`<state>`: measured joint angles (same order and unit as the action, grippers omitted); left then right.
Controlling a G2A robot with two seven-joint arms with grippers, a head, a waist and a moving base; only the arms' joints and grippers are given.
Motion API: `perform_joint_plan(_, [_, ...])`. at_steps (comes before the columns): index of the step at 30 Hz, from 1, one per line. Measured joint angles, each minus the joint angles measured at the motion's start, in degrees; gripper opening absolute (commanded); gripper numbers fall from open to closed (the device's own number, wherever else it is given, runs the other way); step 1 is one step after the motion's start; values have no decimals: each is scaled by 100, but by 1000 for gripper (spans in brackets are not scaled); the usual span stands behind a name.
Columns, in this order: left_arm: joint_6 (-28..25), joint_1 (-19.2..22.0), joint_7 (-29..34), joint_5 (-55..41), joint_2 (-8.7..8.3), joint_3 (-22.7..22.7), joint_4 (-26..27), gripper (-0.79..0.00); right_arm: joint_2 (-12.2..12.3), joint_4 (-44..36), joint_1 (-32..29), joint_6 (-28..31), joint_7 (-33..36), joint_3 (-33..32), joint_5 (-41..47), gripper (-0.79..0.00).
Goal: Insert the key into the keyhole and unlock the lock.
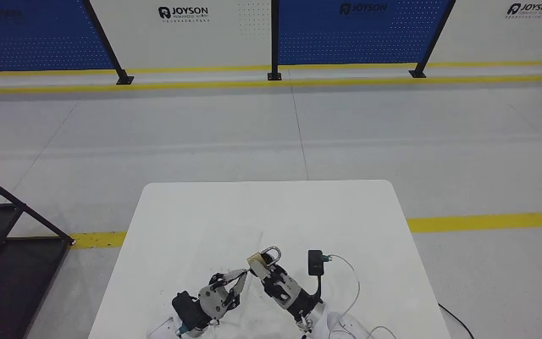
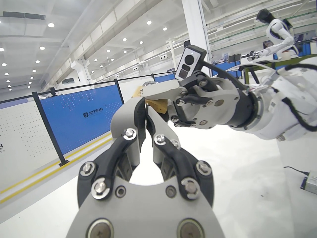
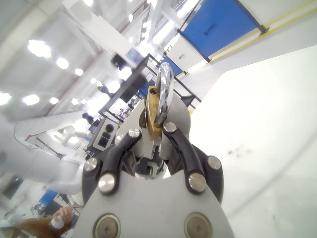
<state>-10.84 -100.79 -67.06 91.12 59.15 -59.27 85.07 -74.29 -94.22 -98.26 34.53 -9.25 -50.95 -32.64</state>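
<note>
Lock (image 3: 151, 117) is the centre of it all: a brass padlock raised off the table (image 1: 339, 212) near its front edge, clamped by its flat sides in the right gripper (image 3: 158, 115), whose fingers are clenched hard on the body. The chrome shackle (image 3: 165, 85) juts out sideways from the fingers, away from the left gripper. Held so, the bottom face of the lock, where I judge the keyhole to be, is turned toward the other arm and kept steady against any push.

The left gripper (image 2: 145, 111) comes in from the side, its tips right up against the brass. Its black pads (image 2: 140, 117) are pressed together at the tip. The key cannot be made out between them, but such a thin pinch suggests it is nipped there, lined up with the lock. Whether it has entered the keyhole is hidden by the fingers, and I cannot tell whether the shackle has sprung.

Round about, the right arm's wrist camera (image 1: 315, 261) and its looping cable (image 1: 349, 280) hang just beside the lock. Nothing lies between the two grippers. Blue barrier panels (image 1: 360, 30) stand well apart, across the floor.
</note>
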Motion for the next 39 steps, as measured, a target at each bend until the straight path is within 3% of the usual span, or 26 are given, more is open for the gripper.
perform_joint_plan(1, [-41,-3,-36,-51,4,8,5,-631,1,-2,-1,-4,-2,-1,-2,-785])
perform_joint_plan(2, [-87,-8,-64,-110,7,14,8,-391,2,-4,-2,-7,-4,-1,-4,-785])
perform_joint_plan(3, [-180,-20,-76,-201,10,24,14,0,3,-6,-4,-10,-10,-2,-4,-785])
perform_joint_plan(12, [-1171,-255,389,-1059,-50,-178,205,0,-2,51,12,-202,-222,-62,-39,-785])
perform_joint_plan(18, [-2055,-822,949,-1853,-279,-1148,560,0,-92,412,437,-824,381,176,214,-785])
perform_joint_plan(25, [-2073,-1628,1589,-2381,-466,-2449,879,0,-463,1381,1517,-2148,1437,1127,244,-785])
perform_joint_plan(32, [-1939,-1853,1735,-2504,-472,-2730,970,0,-882,2211,2187,-3007,1953,1994,136,-785])
perform_joint_plan(33, [-1940,-1851,1733,-2504,-472,-2729,969,0,-934,2315,2244,-3082,1948,2054,150,-671])
perform_joint_plan(37, [-1941,-1850,1732,-2503,-472,-2728,969,0,-1046,2548,2374,-3261,1935,2165,123,-360])
perform_joint_plan(38, [-1941,-1850,1732,-2503,-472,-2728,969,0,-1061,2576,2394,-3315,1933,2182,78,-157])
perform_joint_plan(39, [-1941,-1850,1732,-2503,-472,-2728,969,0,-1077,2596,2407,-3384,1928,2198,26,-65])
